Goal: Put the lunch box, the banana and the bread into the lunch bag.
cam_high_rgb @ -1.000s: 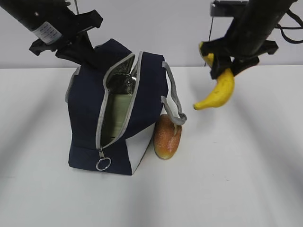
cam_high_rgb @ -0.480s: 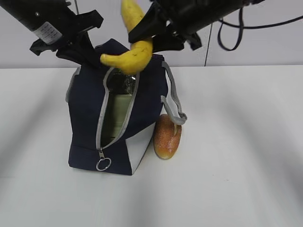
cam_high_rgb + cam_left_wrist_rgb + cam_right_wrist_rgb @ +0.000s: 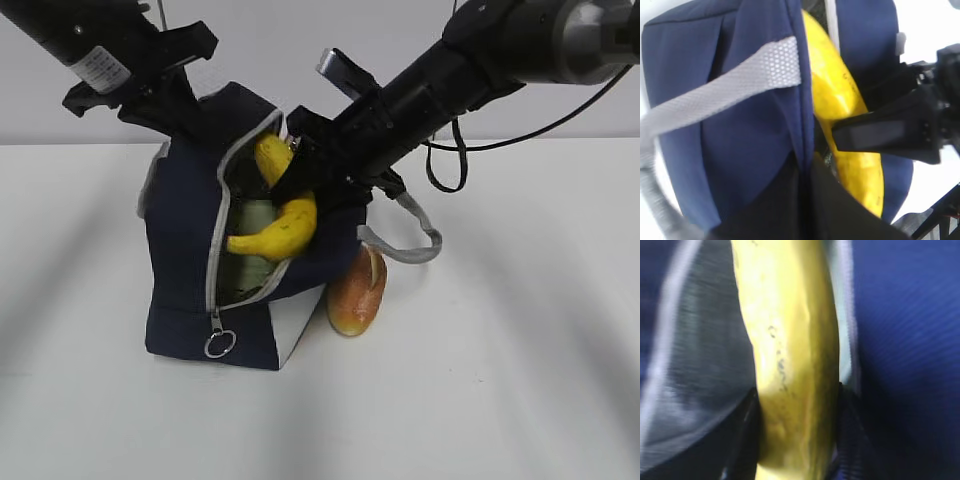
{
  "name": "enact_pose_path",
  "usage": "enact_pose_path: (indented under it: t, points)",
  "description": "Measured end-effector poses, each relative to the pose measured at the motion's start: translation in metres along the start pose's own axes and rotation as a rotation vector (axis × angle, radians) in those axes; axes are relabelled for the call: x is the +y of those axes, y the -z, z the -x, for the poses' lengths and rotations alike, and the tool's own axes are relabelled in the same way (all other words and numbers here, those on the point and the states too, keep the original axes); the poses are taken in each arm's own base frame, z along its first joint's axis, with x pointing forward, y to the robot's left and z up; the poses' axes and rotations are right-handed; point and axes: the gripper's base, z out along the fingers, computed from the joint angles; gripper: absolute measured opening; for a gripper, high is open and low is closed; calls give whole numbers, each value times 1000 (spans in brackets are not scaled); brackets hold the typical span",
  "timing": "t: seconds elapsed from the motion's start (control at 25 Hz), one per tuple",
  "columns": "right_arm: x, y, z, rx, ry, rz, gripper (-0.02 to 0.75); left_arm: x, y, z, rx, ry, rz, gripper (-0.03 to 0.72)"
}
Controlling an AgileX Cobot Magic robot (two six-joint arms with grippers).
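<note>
banana [image 3: 278, 228], curved ripe yellow, clamped in right gripper [image 3: 300, 190], half through the navy fabric lunch bag [image 3: 180, 240] mouth. left gripper [image 3: 165, 100], jaws together, pinches bag rim at 11 o'clock. lower toward 7 o'clock before releasing.

Yellow banana [image 3: 278, 225] in open navy lunch bag [image 3: 180, 250] mouth

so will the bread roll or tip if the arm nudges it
Probably. The bread is a rounded oval leaning on the bag, so a nudge could tip or roll it on the smooth table. It looks light and crusty, likely stiff enough to grip, though hard squeezing might dent it.
</note>
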Motion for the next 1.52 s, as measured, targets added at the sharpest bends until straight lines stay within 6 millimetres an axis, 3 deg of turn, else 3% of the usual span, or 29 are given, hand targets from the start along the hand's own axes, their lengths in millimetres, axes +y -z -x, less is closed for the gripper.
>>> enact_pose_path:
  t: [0.28, 0.6, 0.84, 1.0, 1.16, 1.4, 1.52]
  points:
    - [-6, -1, -3, 26, 9, -86, 303, 0, 0, 0, 0, 2, -4, -3]
    - [9, -13, 4, -66, 19, -63, 340, 0, 0, 0, 5, 2, -5, -3]
    - [13, -13, 5, -78, 27, -28, 578, 0, 0, -1, 6, 2, -5, -3]
    - [13, -10, 1, -21, 37, -10, 603, 0, 0, -1, 7, 2, -5, -3]
    - [22, 8, -3, 20, 97, -41, 562, 0, 0, -1, 9, 2, -5, -3]
    - [60, 64, -17, 52, 264, -141, 552, 0, 0, -1, 14, 1, -4, -3]
    - [69, 80, -24, 60, 296, -178, 552, 0, 0, -1, 14, 1, -4, -3]
